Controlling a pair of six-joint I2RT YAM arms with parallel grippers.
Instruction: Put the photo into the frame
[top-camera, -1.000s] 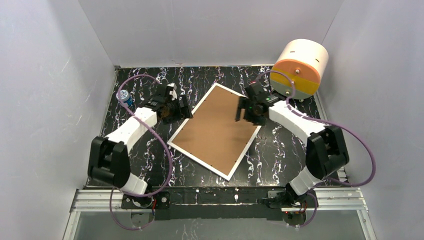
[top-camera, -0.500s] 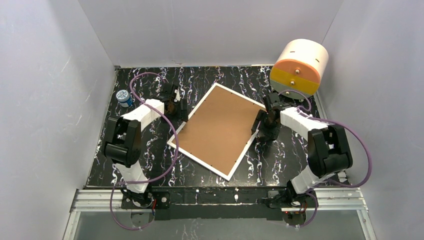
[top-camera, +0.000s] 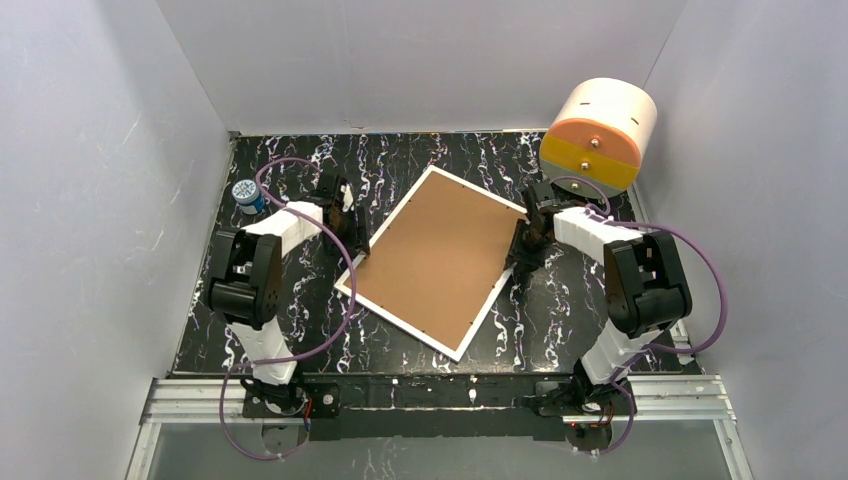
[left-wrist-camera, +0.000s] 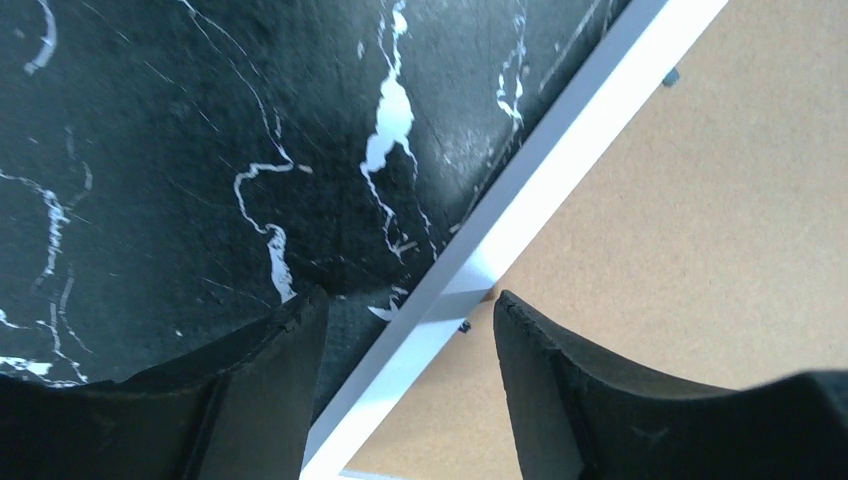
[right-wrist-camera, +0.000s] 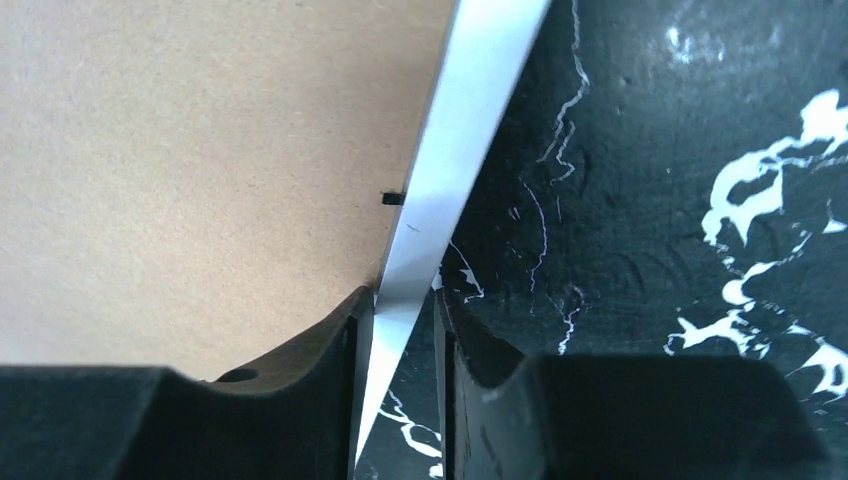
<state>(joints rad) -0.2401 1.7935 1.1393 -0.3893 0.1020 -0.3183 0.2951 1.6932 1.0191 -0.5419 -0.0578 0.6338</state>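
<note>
I've brought both arms down from above the frame (top-camera: 440, 262) to its two long sides. My left gripper (left-wrist-camera: 410, 330) now has the white rim (left-wrist-camera: 560, 165) between its fingers, the jaws narrower than a second ago with gaps on either side. My right gripper (right-wrist-camera: 405, 300) has dropped beside the opposite edge. Its jaws are drawn close around that edge, but I can't confirm contact.

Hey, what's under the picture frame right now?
Only the black marbled table shows around the frame, which lies with its brown back up. Anything beneath or inside it is covered, so no photo can be seen.
</note>
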